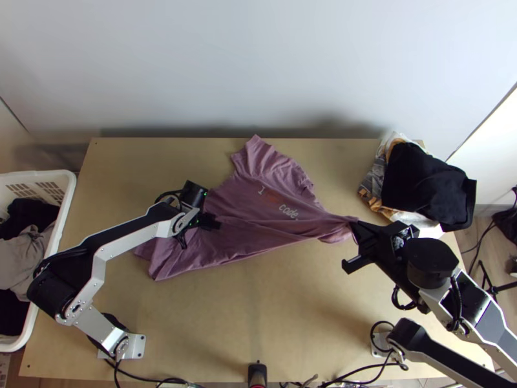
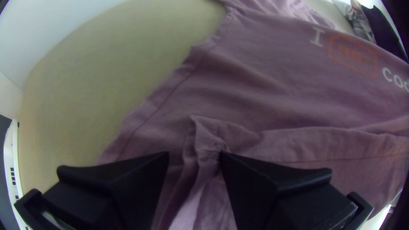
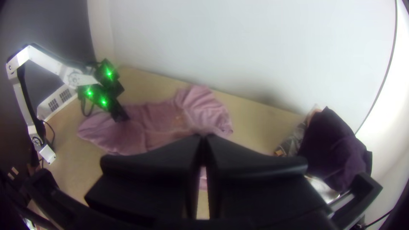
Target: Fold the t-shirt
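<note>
Loosely spread and wrinkled, the mauve cotton t-shirt (image 1: 236, 236) with pale lettering and an orange-red print lies across the middle of the light wooden tabletop (image 1: 291, 323), one sleeve reaching the far edge. Its right-hand end is drawn into a gathered point, pinched between the fingers of the right gripper (image 1: 355, 225), toward the tabletop's right edge. The left gripper (image 1: 213, 222) is down at the shirt's left part, its fingers apart, with a raised fold of cloth between them. At the far right corner sits a pile of cloth, a black garment (image 1: 420, 178) uppermost. Beside the left edge stands a white plastic basket (image 1: 63, 173) holding dark and grey clothes (image 1: 22, 258).
</note>
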Controlling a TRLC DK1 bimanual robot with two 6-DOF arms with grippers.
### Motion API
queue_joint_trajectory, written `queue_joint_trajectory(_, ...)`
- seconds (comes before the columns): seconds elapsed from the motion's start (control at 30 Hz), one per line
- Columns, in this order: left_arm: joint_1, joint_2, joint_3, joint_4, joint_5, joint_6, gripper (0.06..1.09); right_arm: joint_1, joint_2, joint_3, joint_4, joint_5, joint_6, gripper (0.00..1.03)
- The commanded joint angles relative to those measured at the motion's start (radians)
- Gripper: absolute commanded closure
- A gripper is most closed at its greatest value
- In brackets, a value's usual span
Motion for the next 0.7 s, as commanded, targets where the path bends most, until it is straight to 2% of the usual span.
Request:
queue_joint_trajectory(0.0,-0.012,0.006,0.013,-0.008,0.000,-0.014,0.47,-0.003,0.000,0.001,-0.002,0.003,-0.004,1.00)
queue_joint_trajectory(0.4,-0.052,-0.076,0.030,-0.011,-0.020,-0.043,0.47,-0.004,0.000,-0.004,0.005,0.006,-0.003,1.00)
queue_joint_trajectory(0.43,-0.058,-0.079,0.030,-0.011,-0.020,-0.040,0.55,-0.004,0.000,-0.004,0.005,0.006,-0.003,1.00)
queue_joint_trajectory(0.5,-0.063,-0.073,0.026,-0.011,-0.020,-0.026,0.78,-0.004,0.000,-0.002,0.005,0.006,-0.004,1.00)
queue_joint_trajectory(0.63,-0.056,-0.033,0.022,-0.017,-0.021,-0.025,0.79,-0.004,0.000,0.001,0.005,0.007,-0.004,1.00)
queue_joint_trajectory(0.67,-0.052,-0.028,0.022,-0.022,-0.021,-0.026,0.75,-0.004,0.000,0.002,0.005,0.009,-0.004,1.00)
